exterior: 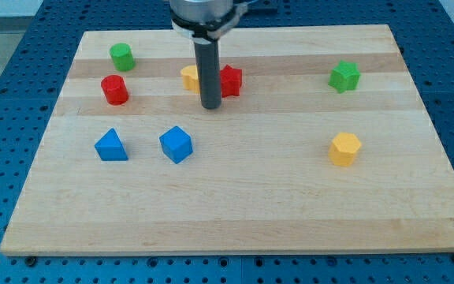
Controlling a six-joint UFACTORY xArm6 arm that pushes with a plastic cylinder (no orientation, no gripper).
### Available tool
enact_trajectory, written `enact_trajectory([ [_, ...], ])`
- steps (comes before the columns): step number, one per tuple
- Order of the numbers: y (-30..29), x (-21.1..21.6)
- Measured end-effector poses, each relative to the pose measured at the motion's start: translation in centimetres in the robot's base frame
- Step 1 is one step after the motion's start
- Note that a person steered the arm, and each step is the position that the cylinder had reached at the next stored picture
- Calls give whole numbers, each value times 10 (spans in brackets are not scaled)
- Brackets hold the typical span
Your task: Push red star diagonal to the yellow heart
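Inspection of the wooden board (235,213) as seen from the one camera. The arm ends in a plain dark rod with no jaws, so nothing is grasped or clamped; it can only press against things. My tip (210,106) rests on the board in its upper middle area, just below the line joining two blocks.

The red star (231,80) lies immediately to the view's right of the rod, slightly above the tip. Its left edge is hidden behind the rod shaft, so contact cannot be confirmed. The yellow heart (190,77) lies immediately to the view's left of the rod, at about the same height as the star; its right part is also masked by the shaft. The rod thus stands between the two.

Other items noted:
- Green cylinder (121,57) near the top left of the board.
- Red cylinder (115,89) just below it.
- Blue triangular block (111,146) and blue cube (176,144), near each other, lower left of the tip.
- Green star (344,76) at upper right, well apart from the tip.
- Yellow hexagonal block (344,148) below the green star.
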State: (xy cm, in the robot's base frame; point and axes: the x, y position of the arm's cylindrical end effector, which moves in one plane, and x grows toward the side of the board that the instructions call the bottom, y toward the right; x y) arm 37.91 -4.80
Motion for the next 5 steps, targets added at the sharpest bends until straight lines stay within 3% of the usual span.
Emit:
enact_trajectory([
  [2,17,-31],
  [5,19,-4],
])
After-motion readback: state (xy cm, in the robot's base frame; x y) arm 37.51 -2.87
